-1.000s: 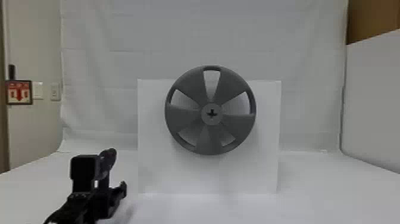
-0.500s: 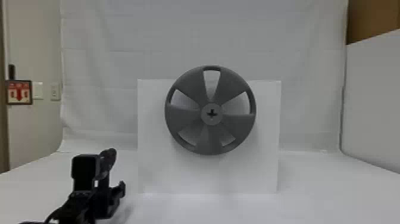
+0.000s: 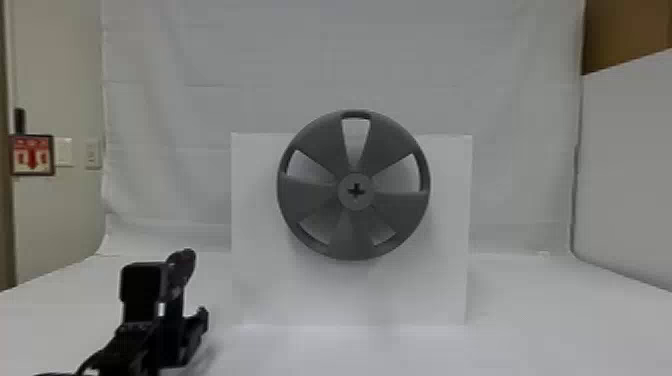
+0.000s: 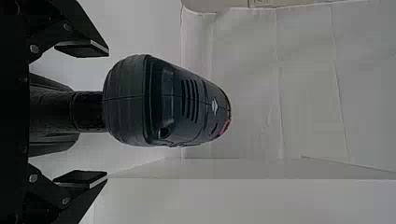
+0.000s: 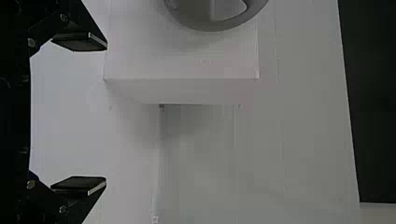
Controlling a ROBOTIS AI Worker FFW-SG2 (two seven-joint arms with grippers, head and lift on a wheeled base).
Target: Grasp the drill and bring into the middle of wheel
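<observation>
The left hand (image 4: 108,113) stands open, fingers astride the drill (image 4: 163,100), left of center in the left wrist view. Grasp and delivery to the wheel (image 3: 400,206) apparently remain.

From my station I find no lettering I can read. On the wall (image 3: 60,215) at far left of the head view I note a dark-framed sign (image 3: 32,155): a red arrow points down on a pale ground, under a red strip whose characters are too blurred. I record a pale diamond-shaped mark (image 4: 215,106) on the drill (image 4: 126,102), without legible wording.
</observation>
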